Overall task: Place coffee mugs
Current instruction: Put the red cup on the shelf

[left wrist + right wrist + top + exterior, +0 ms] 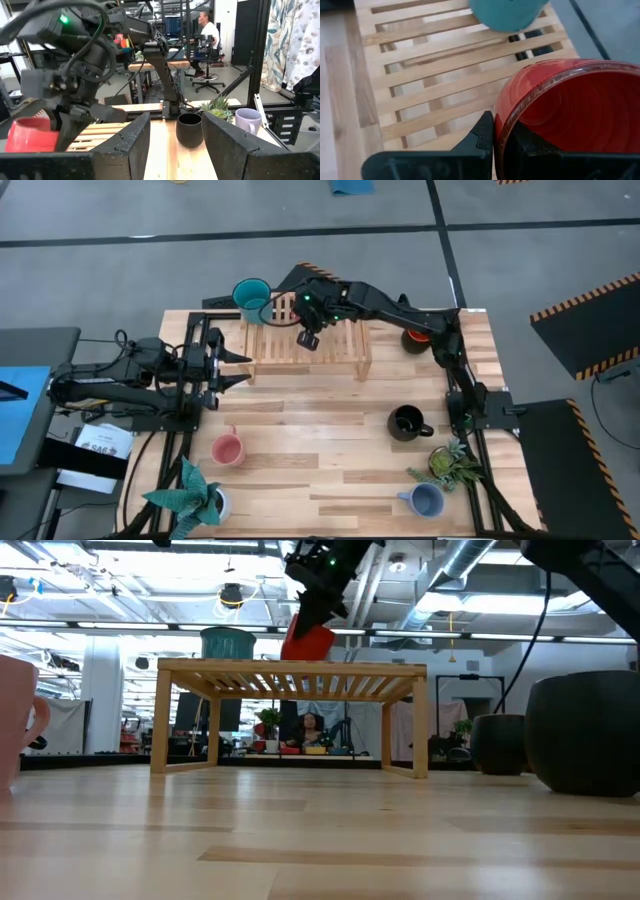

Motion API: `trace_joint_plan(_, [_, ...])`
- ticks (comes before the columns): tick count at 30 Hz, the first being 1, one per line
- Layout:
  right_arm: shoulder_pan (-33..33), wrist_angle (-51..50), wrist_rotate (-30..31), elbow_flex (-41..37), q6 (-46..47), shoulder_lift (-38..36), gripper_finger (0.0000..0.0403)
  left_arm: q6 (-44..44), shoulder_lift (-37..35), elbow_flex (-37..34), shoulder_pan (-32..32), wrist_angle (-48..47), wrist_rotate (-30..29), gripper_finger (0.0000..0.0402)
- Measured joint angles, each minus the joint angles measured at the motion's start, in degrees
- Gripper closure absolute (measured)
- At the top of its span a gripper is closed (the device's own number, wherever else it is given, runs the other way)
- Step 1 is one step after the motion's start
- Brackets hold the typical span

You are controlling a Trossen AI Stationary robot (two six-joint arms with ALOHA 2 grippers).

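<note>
A red mug [308, 642] sits tilted in my right gripper [309, 334] over the slatted wooden rack [330, 345]; whether its base touches the slats I cannot tell. A teal mug [250, 298] stands on the rack's far left corner. On the table stand the orange-and-dark mug [415, 338], black mug [407, 423], pink mug [228, 448] and pale blue mug [427, 500]. My left gripper [236, 368] waits open beside the rack's left end and touches nothing. My right gripper holds the red mug by its rim [501, 116]. One finger [481, 134] is outside the wall and the other [530, 146] is inside the hollow. The fingers come from above, slanting down. The mug hangs tilted below them over the rack's slats.
Two potted green plants stand near the table's front, one at the left corner [195, 495] and one at the right [450, 463] between the black and pale blue mugs. The rack's middle and right slats [345, 330] are bare. A person sits beyond the table [207, 30].
</note>
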Motion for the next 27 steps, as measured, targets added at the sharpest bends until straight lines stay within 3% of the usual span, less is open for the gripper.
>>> trace_joint_plan(18, [-0.6, 0.6, -1.4, 0.0, 0.2, -0.1, 0.0364, -0.4, 0.0, 0.0, 0.0, 0.0, 0.0, 0.0236])
trace_joint_plan(27, [-0.6, 0.9, -1.3, 0.1, 0.0, -0.2, 0.0300, -0.5, 0.0, 0.0, 0.0, 0.0, 0.0, 0.0236])
